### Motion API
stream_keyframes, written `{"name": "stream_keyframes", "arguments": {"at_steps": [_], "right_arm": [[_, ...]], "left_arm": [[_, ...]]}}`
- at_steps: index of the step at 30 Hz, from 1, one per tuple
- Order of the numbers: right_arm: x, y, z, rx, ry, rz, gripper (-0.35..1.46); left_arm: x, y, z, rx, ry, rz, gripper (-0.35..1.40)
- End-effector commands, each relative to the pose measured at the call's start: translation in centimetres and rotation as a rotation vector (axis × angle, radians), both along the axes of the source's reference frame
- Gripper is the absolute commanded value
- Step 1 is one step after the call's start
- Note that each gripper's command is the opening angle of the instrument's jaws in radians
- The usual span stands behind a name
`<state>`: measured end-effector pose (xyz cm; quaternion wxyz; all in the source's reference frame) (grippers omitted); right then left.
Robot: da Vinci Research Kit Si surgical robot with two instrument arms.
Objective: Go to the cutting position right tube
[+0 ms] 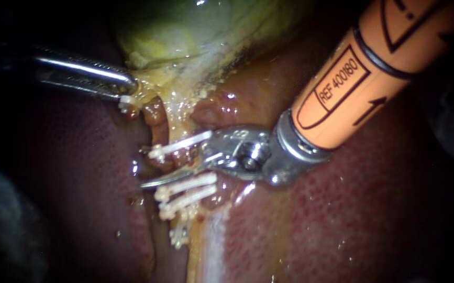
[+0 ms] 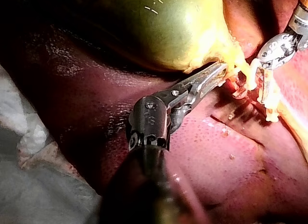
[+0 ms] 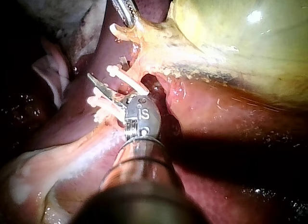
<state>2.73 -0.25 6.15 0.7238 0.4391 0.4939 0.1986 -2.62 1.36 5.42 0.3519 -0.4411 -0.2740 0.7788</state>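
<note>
The tube (image 1: 175, 121), likely soft, slippery and easily torn, lies on the liver (image 1: 342, 209) just off the gallbladder (image 1: 185, 31) — my right instrument (image 1: 177, 163) straddles it, jaws spread, between clips (image 1: 190, 183), my left instrument (image 1: 128, 86) pinching the gallbladder — bite only there.

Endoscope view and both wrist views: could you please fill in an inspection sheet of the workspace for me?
Surface: liver, glistening wet.
Job's things: tube carrying white clips, below the gallbladder.
Clutter: nothing seen.
Instruments: left instrument jaws shut on gallbladder edge; right instrument jaws open astride the tube between clips.
Cables: nothing seen.
Surroundings: pale cloth beside the liver.
</note>
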Motion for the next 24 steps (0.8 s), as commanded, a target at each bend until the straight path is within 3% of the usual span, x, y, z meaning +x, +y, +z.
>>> {"name": "stream_keyframes", "arguments": {"at_steps": [1, 10, 17, 24], "right_arm": [[0.02, 0.0, 0.0, 0.0, 0.001, 0.002, 1.33], [0.13, -0.09, -0.14, 0.006, 0.027, -0.006, 1.35], [0.19, -0.16, -0.46, 0.024, 0.064, -0.007, 1.35], [0.2, -0.11, -0.75, 0.048, 0.1, 0.009, 1.33]], "left_arm": [[0.0, 0.0, 0.0, 0.0, 0.0, 0.001, -0.35], [0.0, 0.0, 0.0, 0.0, 0.0, 0.0, -0.35], [0.0, 0.0, 0.0, 0.0, -0.001, 0.001, -0.35], [0.0, 0.0, 0.0, 0.0, -0.001, 0.001, -0.35]]}}
